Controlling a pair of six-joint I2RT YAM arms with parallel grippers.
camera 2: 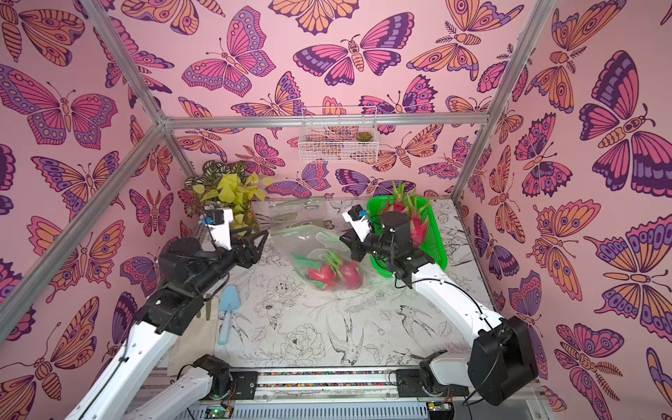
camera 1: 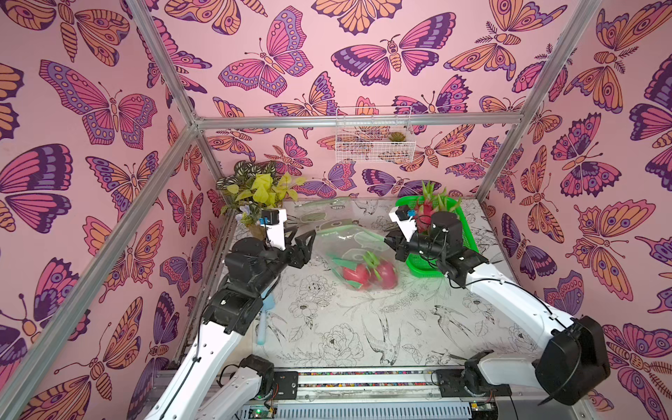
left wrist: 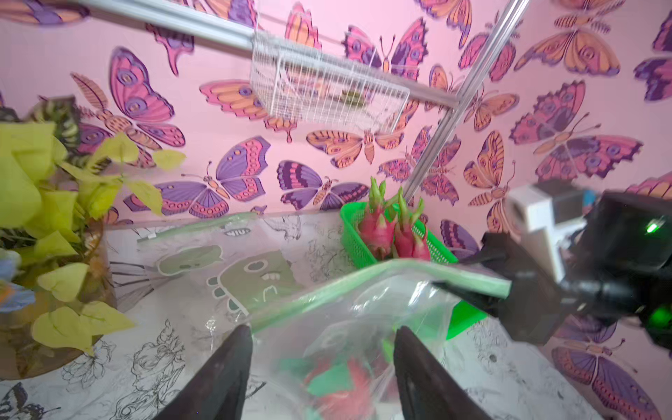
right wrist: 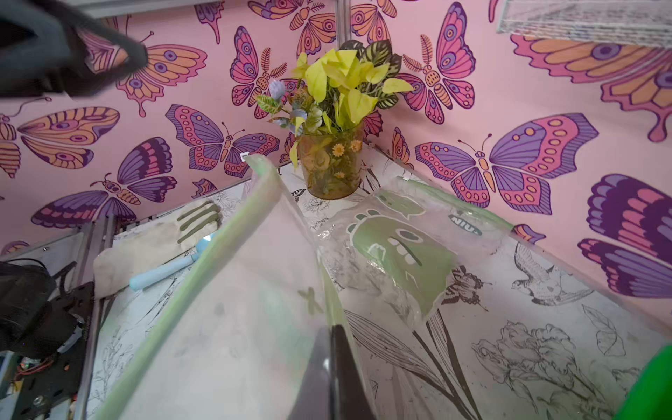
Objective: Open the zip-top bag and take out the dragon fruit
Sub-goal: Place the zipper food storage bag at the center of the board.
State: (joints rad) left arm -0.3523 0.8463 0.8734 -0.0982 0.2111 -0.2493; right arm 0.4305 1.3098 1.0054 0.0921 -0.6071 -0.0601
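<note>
The clear zip-top bag [camera 1: 351,247] with a green zip strip lies mid-table, its mouth end lifted. Two dragon fruit [camera 1: 369,272] [camera 2: 336,274] lie inside it at the low end, blurred in the left wrist view [left wrist: 342,382]. My right gripper [camera 1: 388,240] [right wrist: 332,336] is shut on the bag's green edge at the right corner of the mouth. My left gripper [camera 1: 304,236] [left wrist: 323,338] is open beside the mouth's left end, its jaws wide apart and nothing pinched between them. Two more dragon fruit [camera 1: 425,211] [left wrist: 392,232] stand in the green basket [camera 1: 422,267].
A second, flat bag with a green dinosaur print [camera 1: 320,216] [right wrist: 396,247] lies behind. A potted yellow-green plant [camera 1: 260,192] stands at the back left corner. A blue trowel [camera 2: 227,316] and a glove [right wrist: 145,247] lie by the left edge. A white wire basket [camera 1: 374,140] hangs on the back wall.
</note>
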